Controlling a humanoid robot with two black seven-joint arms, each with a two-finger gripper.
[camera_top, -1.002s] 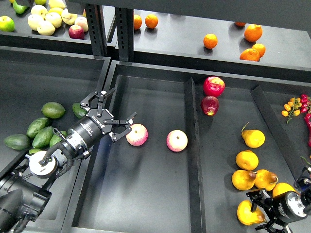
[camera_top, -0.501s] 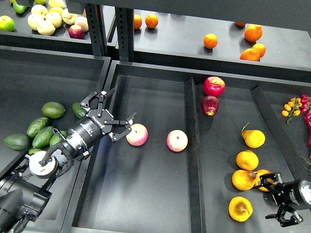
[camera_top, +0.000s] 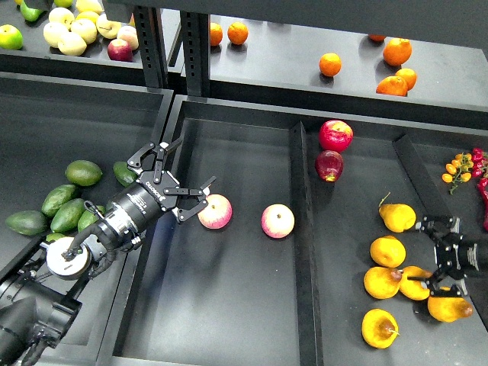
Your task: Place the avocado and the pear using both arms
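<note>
Nothing grasped yet. Left claw (camera_top: pixel 169 181) is spread, empty, hung over the divider just beside the avocado (camera_top: pixel 124 172). Right claw (camera_top: pixel 436 255) is released among the pears; target pear (camera_top: pixel 415 282) rests in its bin.

Left tool (camera_top: pixel 171 181) gapes beside a pink apple (camera_top: pixel 216 211); right tool (camera_top: pixel 436 255) spreads over yellow pears (camera_top: pixel 414 283).

Lighting: bright, even, from overhead | Shadows: short and soft beside the fruit | Glare: small highlights on the red apples (camera_top: pixel 332 149) and the bin floor (camera_top: pixel 229 305) | Focus: sharp | Blur: motion blur on the right gripper | Edge distortion: slight
</note>
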